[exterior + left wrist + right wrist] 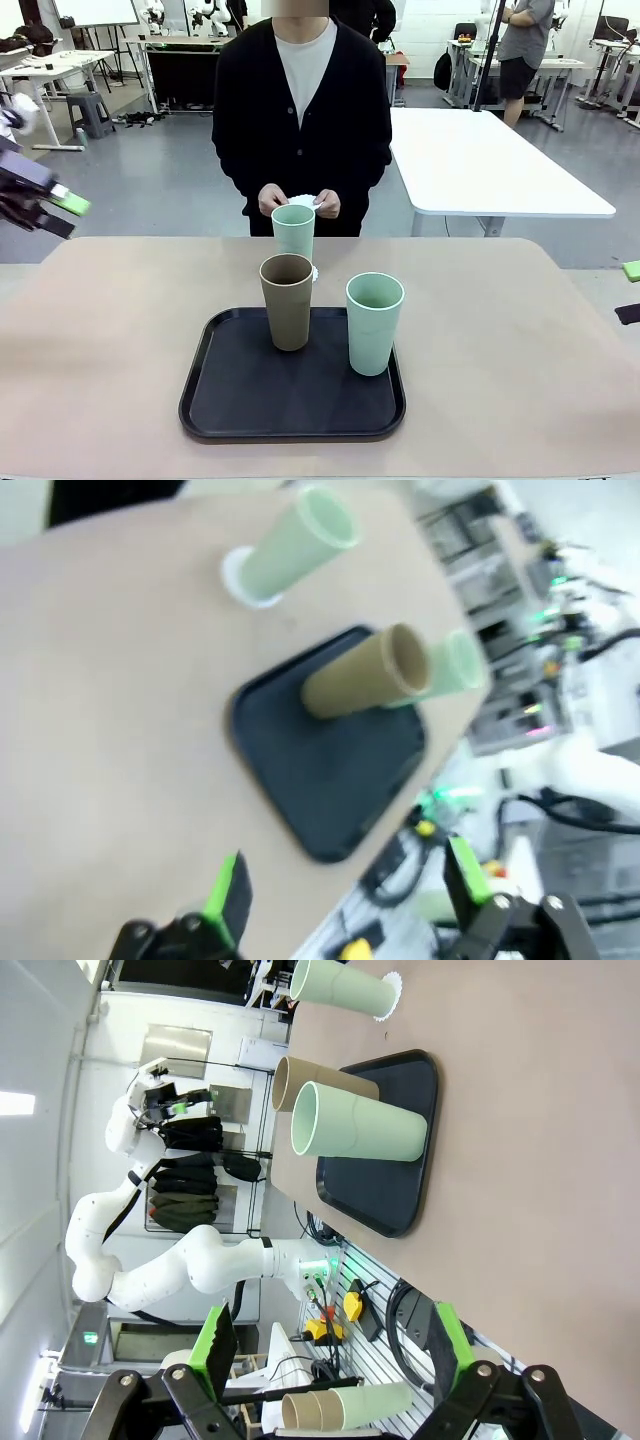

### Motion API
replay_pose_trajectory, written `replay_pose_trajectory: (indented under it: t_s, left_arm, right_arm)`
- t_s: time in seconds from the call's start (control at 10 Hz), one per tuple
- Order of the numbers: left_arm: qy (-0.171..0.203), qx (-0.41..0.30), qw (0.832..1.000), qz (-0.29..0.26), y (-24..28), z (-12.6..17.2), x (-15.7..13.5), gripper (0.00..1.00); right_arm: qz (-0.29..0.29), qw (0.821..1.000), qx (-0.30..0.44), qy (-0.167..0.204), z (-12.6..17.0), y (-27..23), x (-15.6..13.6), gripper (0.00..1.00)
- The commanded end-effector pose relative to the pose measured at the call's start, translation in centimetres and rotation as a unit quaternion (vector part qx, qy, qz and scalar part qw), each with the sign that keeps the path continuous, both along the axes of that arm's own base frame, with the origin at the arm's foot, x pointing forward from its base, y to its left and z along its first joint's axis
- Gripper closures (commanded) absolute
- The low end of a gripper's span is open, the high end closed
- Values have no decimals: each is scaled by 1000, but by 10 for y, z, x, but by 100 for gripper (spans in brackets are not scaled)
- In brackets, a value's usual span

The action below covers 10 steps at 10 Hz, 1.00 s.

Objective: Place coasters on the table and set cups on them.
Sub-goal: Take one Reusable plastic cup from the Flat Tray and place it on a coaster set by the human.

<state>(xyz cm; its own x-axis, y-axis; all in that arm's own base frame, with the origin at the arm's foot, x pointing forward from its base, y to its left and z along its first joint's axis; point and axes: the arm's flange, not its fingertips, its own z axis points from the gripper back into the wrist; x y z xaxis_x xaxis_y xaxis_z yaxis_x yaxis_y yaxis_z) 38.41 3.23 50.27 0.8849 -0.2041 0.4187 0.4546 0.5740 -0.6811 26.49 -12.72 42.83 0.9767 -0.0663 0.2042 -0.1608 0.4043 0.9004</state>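
Note:
One mint cup stands on a white coaster on the beige table, just behind the black tray. The brown cup and the other mint cup stand on the tray. The person at the far side holds more white coasters in both hands. My left gripper hangs open beyond the table's left edge, and my right gripper is open at the right edge. In the left wrist view the gripper is empty, with the coaster, cups and tray ahead. The right gripper is also empty, facing the cups.
A white table stands behind at the right. The person stands close to the far edge of the beige table. Bare tabletop lies on both sides of the tray. Spare stacked cups lie below table level near my right gripper.

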Motion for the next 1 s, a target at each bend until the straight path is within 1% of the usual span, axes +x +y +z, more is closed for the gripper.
replay_pose_trajectory:
  t_s: [0.0, 0.1, 0.2, 0.3, 0.5, 0.7, 0.9]
  left_arm:
    - [21, -114, 993, -13, 50, -5, -13, 0]
    - [37, -148, 988, -4, 75, -7, -14, 0]
    - [56, -177, 983, -8, 95, -11, -14, 0]
    - [71, -191, 979, -2, 114, -13, -11, 0]
    - [97, -222, 970, 0, 146, -29, 0, 0]
    - [117, -230, 966, 11, 165, -43, 5, 0]
    - [132, -217, 967, 21, 173, -57, 15, 0]
  right_arm:
    - [1, 1000, 6, -4, 0, 1, 1, 0]
    - [1, 1000, 6, -4, 0, 1, 1, 0]
    - [1, 1000, 6, -4, 0, 1, 1, 0]
    - [1, 1000, 6, -4, 0, 1, 1, 0]
    - [1, 1000, 6, -4, 0, 1, 1, 0]
    - [1, 1000, 6, -4, 0, 1, 1, 0]
    - [1, 1000, 6, -4, 0, 1, 1, 0]
